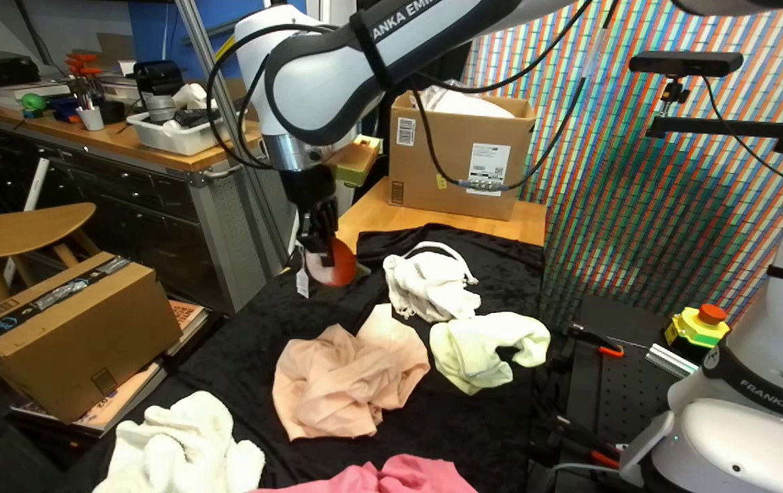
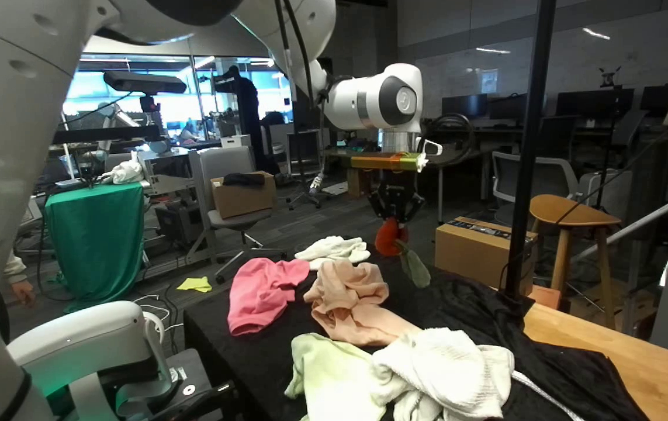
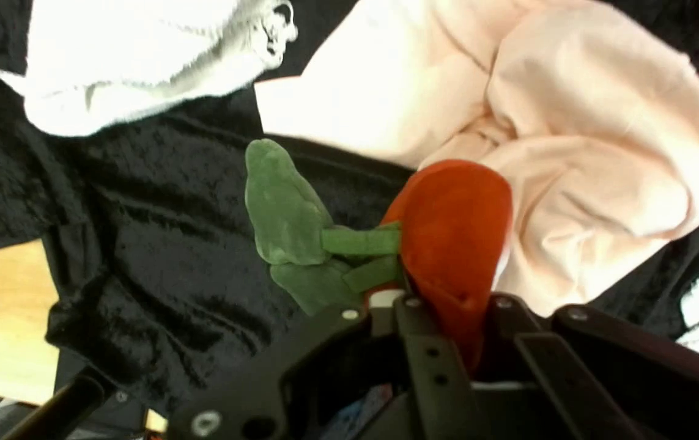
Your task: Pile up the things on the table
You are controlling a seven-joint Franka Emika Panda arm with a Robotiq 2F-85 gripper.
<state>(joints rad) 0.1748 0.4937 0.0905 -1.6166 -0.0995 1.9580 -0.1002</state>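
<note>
My gripper [image 1: 325,257] is shut on a red-orange plush [image 1: 343,263] with green leaves, held above the black-covered table. In the wrist view the plush [image 3: 456,229] sits between the fingers, its green leaves [image 3: 288,211] sticking out to one side. A crumpled peach cloth [image 1: 350,380] lies mid-table, close to the plush. Near it are a white cloth with a strap [image 1: 429,284] and a pale green cloth [image 1: 483,349], touching or nearly touching. A pink cloth [image 2: 263,295] and a fluffy white cloth [image 2: 334,250] lie towards another end of the table.
A black cloth [image 1: 247,370] covers most of the wooden table [image 2: 655,356]. A large cardboard box [image 1: 456,154] stands at one end. An upright pole [image 2: 529,146] rises beside the table. Another cardboard box [image 1: 76,335] and a stool [image 2: 573,213] stand off the table.
</note>
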